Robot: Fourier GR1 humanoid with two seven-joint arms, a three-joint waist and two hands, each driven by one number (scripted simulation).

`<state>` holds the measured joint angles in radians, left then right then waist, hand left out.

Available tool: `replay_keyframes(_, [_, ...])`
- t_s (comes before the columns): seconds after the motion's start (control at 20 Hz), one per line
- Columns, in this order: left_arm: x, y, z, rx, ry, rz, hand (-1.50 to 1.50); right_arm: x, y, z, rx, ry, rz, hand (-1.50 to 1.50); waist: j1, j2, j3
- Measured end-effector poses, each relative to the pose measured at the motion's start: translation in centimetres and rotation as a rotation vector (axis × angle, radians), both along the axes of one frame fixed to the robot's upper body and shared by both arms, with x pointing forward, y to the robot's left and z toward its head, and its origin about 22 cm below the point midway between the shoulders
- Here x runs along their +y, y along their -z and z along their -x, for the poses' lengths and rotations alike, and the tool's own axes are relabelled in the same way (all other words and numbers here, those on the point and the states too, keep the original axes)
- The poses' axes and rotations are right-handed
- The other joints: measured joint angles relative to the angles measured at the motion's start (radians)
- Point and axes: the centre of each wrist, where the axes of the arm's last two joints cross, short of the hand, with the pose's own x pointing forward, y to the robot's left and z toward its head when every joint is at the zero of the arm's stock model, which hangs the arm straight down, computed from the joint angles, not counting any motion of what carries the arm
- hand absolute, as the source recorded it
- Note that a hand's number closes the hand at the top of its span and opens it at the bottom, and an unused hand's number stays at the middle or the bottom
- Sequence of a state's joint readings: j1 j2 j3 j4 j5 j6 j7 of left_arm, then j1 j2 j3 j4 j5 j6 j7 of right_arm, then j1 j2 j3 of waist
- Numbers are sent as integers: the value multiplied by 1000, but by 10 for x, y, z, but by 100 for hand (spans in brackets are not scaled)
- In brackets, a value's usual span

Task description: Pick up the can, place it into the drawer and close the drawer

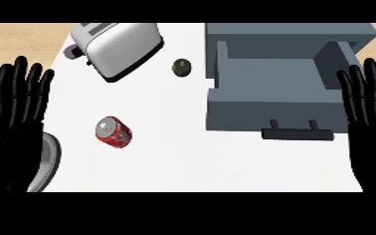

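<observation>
While both my hands are resting at the view's edges, I am taking stock of the red can (113, 132), which is standing upright on the white counter (191, 159), its silver top facing up. I am judging it light, rigid and smooth-walled, likely to tip or slip if nudged; the sound hold is across the middle of its curved side, fingers on one side and thumb on the other, clear of the ends.

My left hand (22, 109) is showing at the left edge, fingers straight and up, holding nothing. My right hand (360, 114) is standing likewise at the right edge, released.

The grey drawer (268, 87) is standing pulled open, well apart from the can to the right, its black handle (297, 132) facing me. A silver toaster (121, 47) is sitting above the can, a small dark round object (181, 66) is lying between toaster and drawer, and a grey plate (46, 167) is showing partly at lower left, beside my left hand. I am judging the path from can to drawer unobstructed; the drawer's front wall is the one edge to clear.
</observation>
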<state>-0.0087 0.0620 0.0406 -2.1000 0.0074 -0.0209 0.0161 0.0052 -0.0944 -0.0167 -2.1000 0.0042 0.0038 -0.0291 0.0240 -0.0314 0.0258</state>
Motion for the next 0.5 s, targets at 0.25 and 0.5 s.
replay_keyframes(0.25, [-8, -7, 2, -43, 374, -18, -150, 3, -3, -2, -17, -5, -6, -150, -23, 21, -21])
replay_keyframes(0.5, [3, 9, 2, 149, 694, -153, -150, -4, 17, 1, 176, 52, -20, -150, -39, 35, -27])
